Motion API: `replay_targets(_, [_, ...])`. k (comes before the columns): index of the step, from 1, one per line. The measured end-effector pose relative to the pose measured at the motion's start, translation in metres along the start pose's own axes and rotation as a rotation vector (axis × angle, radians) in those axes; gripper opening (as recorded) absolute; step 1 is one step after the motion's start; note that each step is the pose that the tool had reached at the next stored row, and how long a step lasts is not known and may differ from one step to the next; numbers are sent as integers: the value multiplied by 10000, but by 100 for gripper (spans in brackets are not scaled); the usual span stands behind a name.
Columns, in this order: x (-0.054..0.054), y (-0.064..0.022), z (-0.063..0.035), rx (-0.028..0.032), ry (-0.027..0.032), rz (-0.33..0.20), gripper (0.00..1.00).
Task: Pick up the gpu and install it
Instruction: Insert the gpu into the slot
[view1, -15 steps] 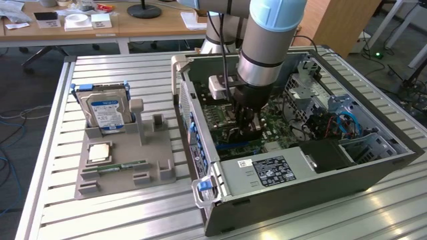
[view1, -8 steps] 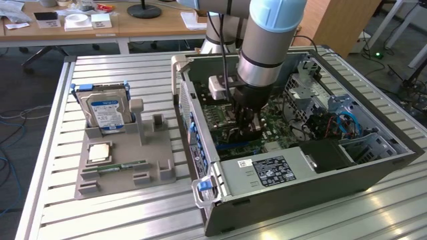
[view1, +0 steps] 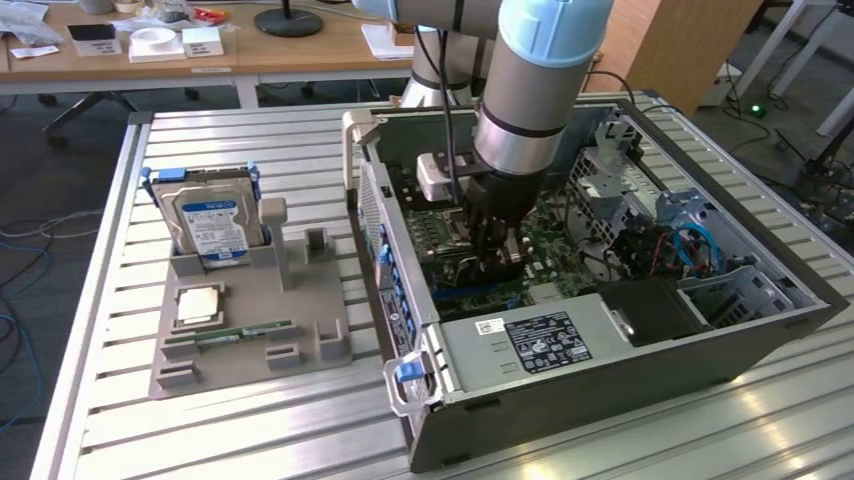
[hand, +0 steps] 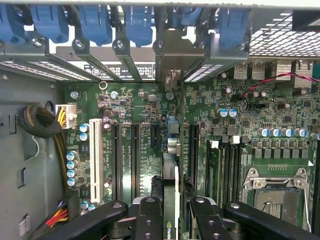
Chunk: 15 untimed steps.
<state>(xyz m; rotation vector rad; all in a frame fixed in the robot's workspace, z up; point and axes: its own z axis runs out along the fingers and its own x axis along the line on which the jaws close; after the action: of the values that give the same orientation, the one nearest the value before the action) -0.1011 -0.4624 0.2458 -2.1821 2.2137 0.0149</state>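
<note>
Slatted aluminium tabletop (view1: 267, 420) carried an open computer case (view1: 601, 380) and, toward the exterior view's left, a grey parts holder (view1: 307, 345) with a hard drive (view1: 214, 225), a CPU (view1: 200, 303) and a memory stick (view1: 247, 332). Inside the case the gripper (view1: 491, 262) hung low over the motherboard (hand: 150, 100). In the wrist view its fingers (hand: 150, 220) were closed on the gpu (hand: 170, 200) — seen edge-on, standing upright between them, just above the expansion slots (hand: 135, 150). I judged the card light and stiff but fragile, best clamped across its flat faces near the top edge — clear of the connector edge — as it appeared to be held.
</note>
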Motion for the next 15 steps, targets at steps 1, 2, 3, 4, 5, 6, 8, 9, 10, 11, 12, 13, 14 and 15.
replay_targets(1, [0, 0, 5, 1, -3, 0, 26])
replay_targets(2, [0, 0, 8, 2, -4, 0, 26])
replay_targets(3, [0, 0, 9, 1, -1, 0, 26])
replay_targets(4, [0, 0, 11, 0, 0, 0, 26])
replay_targets(5, [0, 0, 11, 0, 0, 0, 26])
replay_targets(6, [0, 0, 11, 0, 1, 0, 26])
replay_targets(8, [0, 0, 12, 1, -1, 0, 26])
replay_targets(9, [0, 0, 13, 1, -2, 0, 26])
replay_targets(10, [0, 0, 13, 1, -2, 0, 26])
replay_targets(11, [0, 0, 13, 1, -1, 0, 26])
replay_targets(12, [0, 0, 13, 0, -1, 3, 26])
replay_targets(13, [0, 1, 13, 0, -1, 16, 26])
replay_targets(14, [0, 1, 13, 1, -1, 38, 26])
replay_targets(15, [0, 1, 14, 2, 0, 63, 26])
